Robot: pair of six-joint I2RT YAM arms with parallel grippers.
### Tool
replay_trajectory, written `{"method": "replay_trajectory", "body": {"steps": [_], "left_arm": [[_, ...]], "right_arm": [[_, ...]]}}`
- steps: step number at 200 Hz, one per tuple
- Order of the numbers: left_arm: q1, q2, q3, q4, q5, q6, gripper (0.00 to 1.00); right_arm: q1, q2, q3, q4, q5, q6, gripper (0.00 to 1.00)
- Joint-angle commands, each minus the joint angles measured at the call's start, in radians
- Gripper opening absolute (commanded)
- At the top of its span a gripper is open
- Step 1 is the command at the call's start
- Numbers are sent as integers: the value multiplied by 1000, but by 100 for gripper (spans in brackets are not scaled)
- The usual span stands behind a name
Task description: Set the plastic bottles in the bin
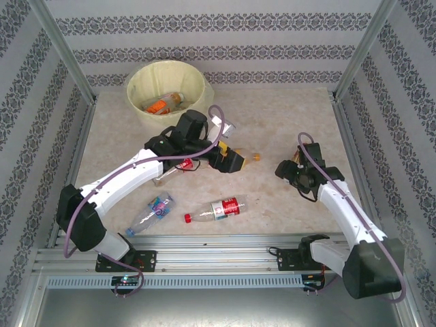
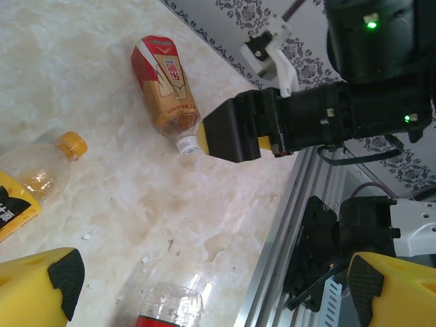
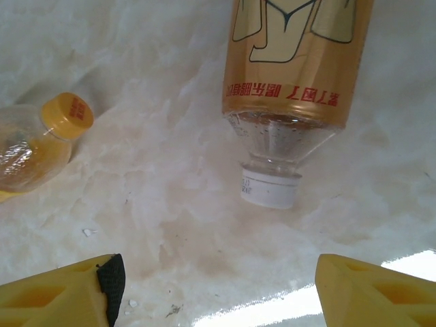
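Note:
The bin stands at the back left with plastic bottles inside. My left gripper hangs open over mid-table, with a clear red-labelled bottle nearer the front edge. An orange-capped bottle lies beside it. My right gripper is open and low over the table, nothing between its fingers. A white-capped bottle with a gold and red label lies just ahead of it, cap toward the fingers.
Two bottles lie near the front edge: the red-labelled one and a crushed blue-labelled one. Aluminium frame rails border the table. The two grippers are close together at mid-table.

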Motion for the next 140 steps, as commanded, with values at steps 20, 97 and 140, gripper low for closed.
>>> {"method": "replay_trajectory", "body": {"steps": [20, 97, 140], "left_arm": [[-24, 13, 34, -24, -32, 34, 100], [-30, 11, 43, -53, -55, 66, 100], [-35, 6, 42, -51, -47, 60, 100]], "right_arm": [[-14, 84, -26, 88, -15, 13, 69], [-44, 162, -70, 152, -23, -1, 60], [-60, 188, -82, 184, -38, -5, 58]]}}
